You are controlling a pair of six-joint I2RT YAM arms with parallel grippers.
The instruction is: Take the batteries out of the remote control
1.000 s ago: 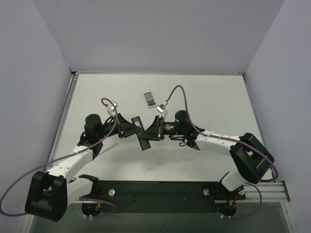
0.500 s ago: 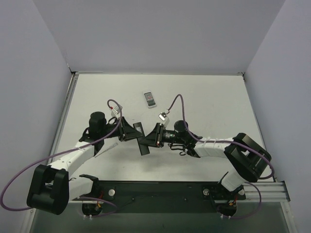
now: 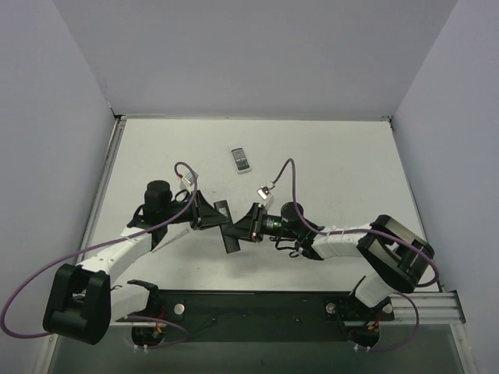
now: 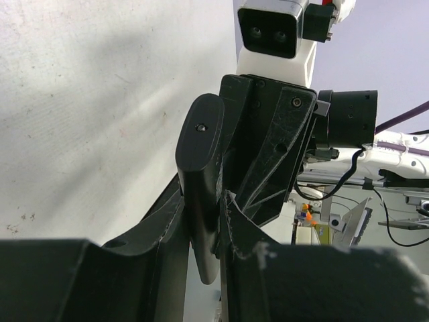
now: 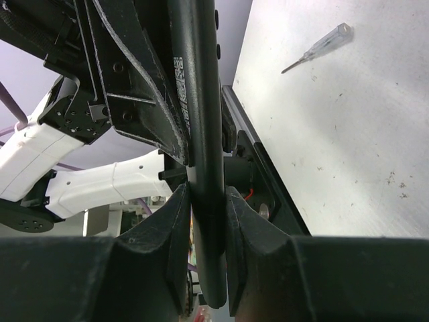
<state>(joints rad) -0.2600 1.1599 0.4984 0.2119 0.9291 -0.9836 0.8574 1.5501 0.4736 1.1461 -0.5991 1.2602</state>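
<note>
The black remote control [image 3: 230, 242] is held above the table between both grippers at the table's middle. My left gripper [image 3: 218, 219] is shut on it from the left and my right gripper [image 3: 240, 230] is shut on it from the right. In the left wrist view the remote [image 4: 200, 157] stands upright between my left gripper's [image 4: 202, 231] pads. In the right wrist view the remote [image 5: 201, 100] runs up between my right gripper's [image 5: 207, 204] pads. No batteries or battery recess are in view.
A short white remote with dark buttons [image 3: 241, 159] lies at the back middle of the table. A thin clear pen-like tool [image 5: 316, 47] [image 3: 173, 237] lies on the table, seen in the top view beside the left arm. Grey walls enclose the table.
Both grippers, still shut on the remote, have moved a little toward the near edge. The right wrist has come lower.
</note>
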